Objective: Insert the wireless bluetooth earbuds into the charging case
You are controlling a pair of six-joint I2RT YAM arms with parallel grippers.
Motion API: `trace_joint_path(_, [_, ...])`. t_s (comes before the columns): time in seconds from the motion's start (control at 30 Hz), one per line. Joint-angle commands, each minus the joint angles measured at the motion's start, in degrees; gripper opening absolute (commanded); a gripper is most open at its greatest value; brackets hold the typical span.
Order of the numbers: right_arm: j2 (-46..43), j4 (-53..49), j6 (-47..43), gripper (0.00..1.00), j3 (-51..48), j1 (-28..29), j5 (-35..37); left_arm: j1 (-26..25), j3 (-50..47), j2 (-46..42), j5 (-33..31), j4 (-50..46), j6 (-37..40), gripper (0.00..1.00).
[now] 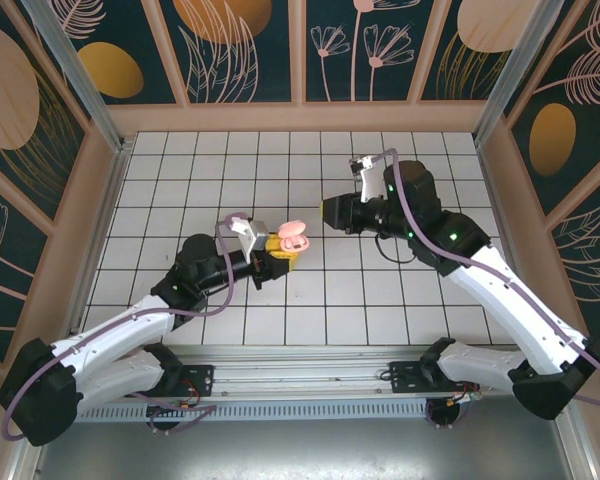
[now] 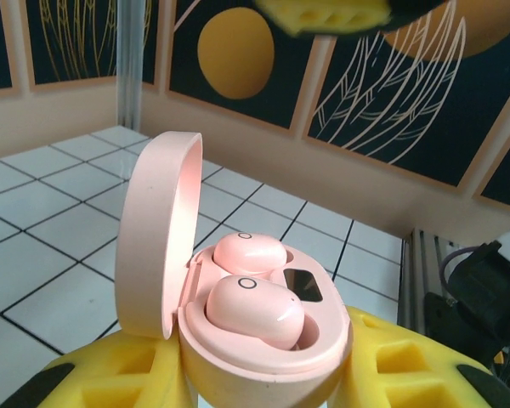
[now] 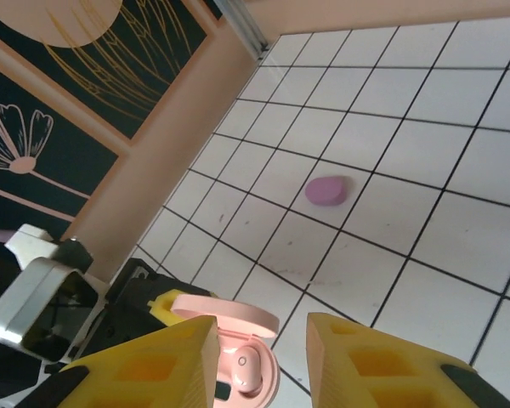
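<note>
Two pale pink, glossy rounded earbuds [image 2: 253,308] sit side by side in the wells of a pale pink oval plastic charging case [image 2: 263,361], one just behind the other, each with a small ring mark on top. The case's hinged lid [image 2: 153,246] stands open and upright at the left of the left wrist view, with a small dark window just beside the buds. The left end effector [image 1: 280,256] pinches the case body between its yellow ribbed pads [image 2: 408,370], over the white tiled counter [image 1: 180,180] near the middle. The right end effector [image 1: 328,211] is just beside the case in the top view; in its own wrist view its yellow fingers [image 3: 382,365] are partly open, the open case showing between them. Well apart, a smooth lilac oval pebble-shaped object [image 3: 327,189] lies on a tile.
</note>
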Motion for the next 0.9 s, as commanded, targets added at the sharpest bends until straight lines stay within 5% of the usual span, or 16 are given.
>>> trace_joint_path(0.0, [2.6,4.6,2.5,0.32,-1.1,-0.8,-7.5,0.4,2.3,0.4,2.6,4.1,-1.8,0.21])
trace_joint_path(0.87, [-0.2,6.7,2.2,0.35,-6.6,-1.6,-20.8,0.4,3.0,-0.1,3.0,8.0,-3.9,0.21])
